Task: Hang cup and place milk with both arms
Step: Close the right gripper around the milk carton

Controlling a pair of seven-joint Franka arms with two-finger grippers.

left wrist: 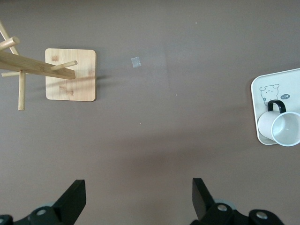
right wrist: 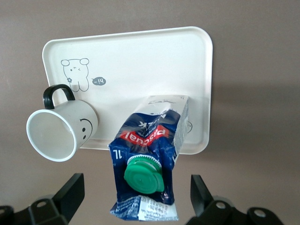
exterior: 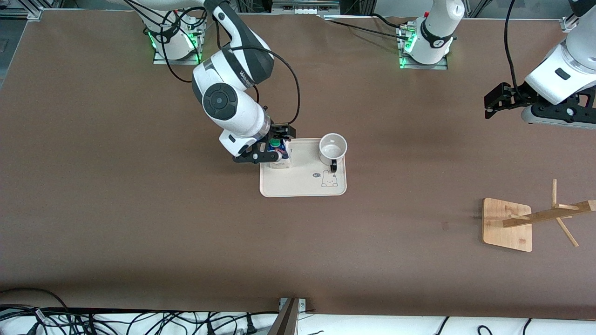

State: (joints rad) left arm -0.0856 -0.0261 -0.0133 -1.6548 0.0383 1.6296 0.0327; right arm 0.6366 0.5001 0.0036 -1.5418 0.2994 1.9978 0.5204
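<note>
I am holding my right pincer (exterior: 274, 150) over the cream rectangular plastic tray (exterior: 302, 188), its 2 fingers (right wrist: 70, 192) standing apart on either side of the small gable-top milk carton with a dark blue top and round green cap (right wrist: 149, 159), not pressing it. The carton is standing upright on the tray at the corner toward my right arm's end of the counter (exterior: 139, 223), farther from the front camera than the printed rabbit.

The tray is carrying 2 things. The small white ceramic mug with a black loop handle and black smiley face (right wrist: 63, 129) is sitting upright at the tray's corner toward my left arm's end, apart from the carton, its handle turned toward the front camera. The mug is showing a bare white inside.

My left pincer (left wrist: 136, 199) is waiting in the air over the brown counter, fingers spread wide and holding nothing. The bamboo cup rack with a square base and slanted pegs (exterior: 507, 224) is standing near my left arm's end, well apart from the tray.
</note>
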